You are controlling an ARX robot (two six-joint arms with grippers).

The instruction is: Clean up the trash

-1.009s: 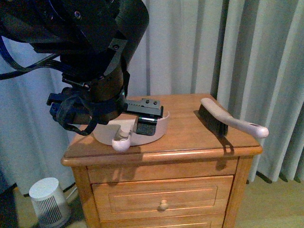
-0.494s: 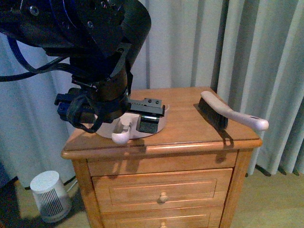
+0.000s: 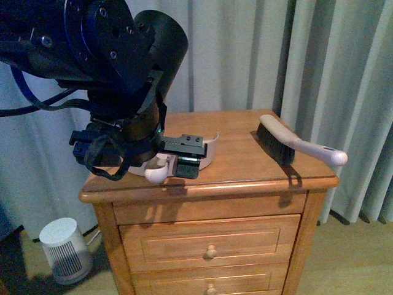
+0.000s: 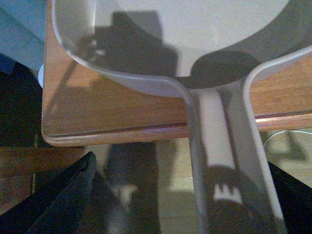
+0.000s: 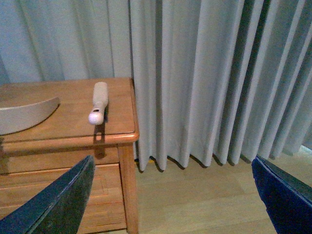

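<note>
The black left arm [image 3: 110, 55] carries silver screws [image 3: 112, 54], blue cables [image 3: 20, 80] and dark flat jaws.

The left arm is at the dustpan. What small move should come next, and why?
Probably shut the left gripper on the handle of the pale grey plastic dustpan. In the left wrist view its black fingers stand wide apart either side of that handle, which overhangs the wooden nightstand's edge.

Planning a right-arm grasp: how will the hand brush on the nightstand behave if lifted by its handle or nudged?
The brush looks like rigid plastic, so probably stiff and light. Its handle end sits right at a corner of the nightstand, so a nudge that way could tip it off. The bristle end seems bulkier, so it may droop when held by the handle.
</note>
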